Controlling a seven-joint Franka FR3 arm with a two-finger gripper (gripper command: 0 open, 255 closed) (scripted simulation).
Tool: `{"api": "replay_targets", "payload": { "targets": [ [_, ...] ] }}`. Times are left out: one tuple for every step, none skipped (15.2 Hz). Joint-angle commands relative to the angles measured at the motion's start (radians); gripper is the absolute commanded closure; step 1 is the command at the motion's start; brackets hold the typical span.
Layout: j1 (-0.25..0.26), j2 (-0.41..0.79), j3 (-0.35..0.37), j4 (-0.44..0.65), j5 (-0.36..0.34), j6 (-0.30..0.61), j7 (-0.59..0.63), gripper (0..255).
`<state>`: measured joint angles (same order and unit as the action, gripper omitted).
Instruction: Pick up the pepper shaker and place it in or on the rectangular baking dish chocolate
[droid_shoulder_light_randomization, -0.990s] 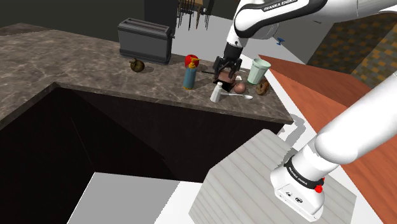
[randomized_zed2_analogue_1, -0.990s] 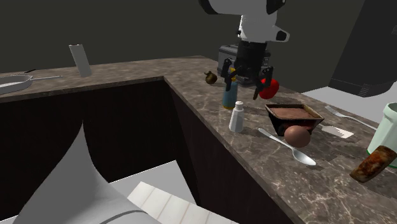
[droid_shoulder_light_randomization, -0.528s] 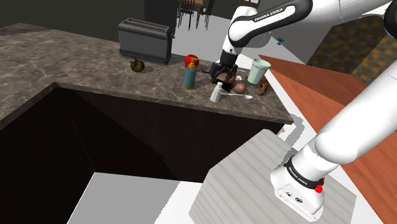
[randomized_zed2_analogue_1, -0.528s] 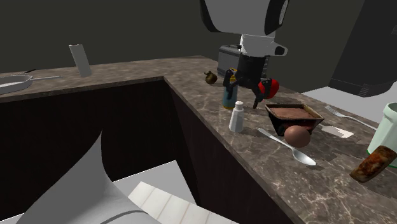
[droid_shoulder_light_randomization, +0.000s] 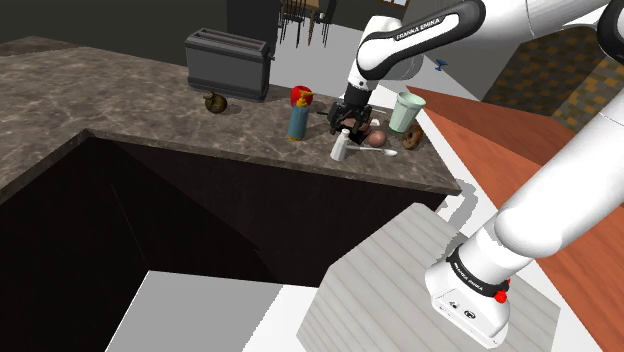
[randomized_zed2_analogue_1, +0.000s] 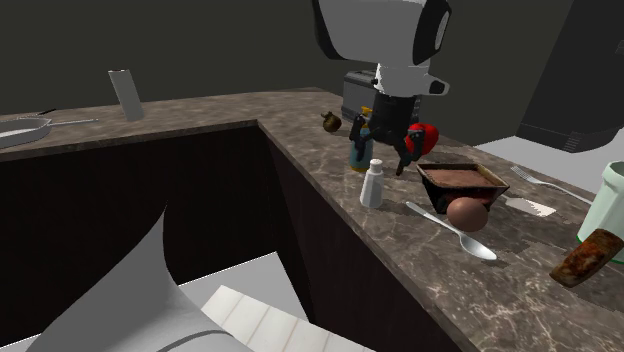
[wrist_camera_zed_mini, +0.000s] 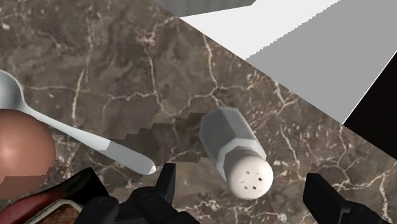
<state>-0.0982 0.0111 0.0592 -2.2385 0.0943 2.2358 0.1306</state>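
The pepper shaker (droid_shoulder_light_randomization: 341, 148) (randomized_zed2_analogue_1: 372, 184) (wrist_camera_zed_mini: 238, 153) is a small white faceted shaker with a holed cap, standing upright near the counter's edge. My gripper (droid_shoulder_light_randomization: 345, 126) (randomized_zed2_analogue_1: 382, 150) (wrist_camera_zed_mini: 245, 191) hangs open just above it. The black fingers (wrist_camera_zed_mini: 167, 184) stand wide apart on either side of the cap without touching it. The baking dish (randomized_zed2_analogue_1: 462, 183) (droid_shoulder_light_randomization: 357, 124) is a dark rectangular dish with a brown filling. It sits on the counter beside the shaker, with its corner (wrist_camera_zed_mini: 44, 210) near one finger.
A brown egg (randomized_zed2_analogue_1: 466, 213) (wrist_camera_zed_mini: 22, 149) and a spoon (randomized_zed2_analogue_1: 452, 231) (wrist_camera_zed_mini: 63, 130) lie by the dish. A blue bottle (droid_shoulder_light_randomization: 298, 122), a red object (randomized_zed2_analogue_1: 425, 137), a pale cup (droid_shoulder_light_randomization: 405, 112), a fork (randomized_zed2_analogue_1: 530, 185) and a toaster (droid_shoulder_light_randomization: 228, 62) share the marbled counter (droid_shoulder_light_randomization: 120, 110).
The gripper has come down and shifted slightly to just above the shaker, still open. The shaker and the other objects have not moved.
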Motion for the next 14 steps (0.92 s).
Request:
{"api": "replay_targets", "payload": {
  "targets": [
    [0.000,0.000,0.000,0.000,0.000,0.000,0.000,0],
    [0.000,0.000,0.000,0.000,0.000,0.000,0.000,255],
    [0.000,0.000,0.000,0.000,0.000,0.000,0.000,255],
    [0.000,0.000,0.000,0.000,0.000,0.000,0.000,255],
    [0.000,0.000,0.000,0.000,0.000,0.000,0.000,255],
    [0.000,0.000,0.000,0.000,0.000,0.000,0.000,255],
    [0.000,0.000,0.000,0.000,0.000,0.000,0.000,255],
    [0.000,0.000,0.000,0.000,0.000,0.000,0.000,255],
    [0.000,0.001,0.000,0.001,0.000,0.000,0.000,255],
    [0.000,0.001,0.000,0.001,0.000,0.000,0.000,255],
    [0.000,0.000,0.000,0.000,0.000,0.000,0.000,255],
    [0.000,-0.007,0.000,0.006,0.000,-0.013,0.001,255],
    [0.000,-0.015,0.000,0.012,-0.001,-0.026,0.002,255],
    [0.000,-0.021,0.000,0.018,-0.001,-0.039,0.003,255]
  ]
}}
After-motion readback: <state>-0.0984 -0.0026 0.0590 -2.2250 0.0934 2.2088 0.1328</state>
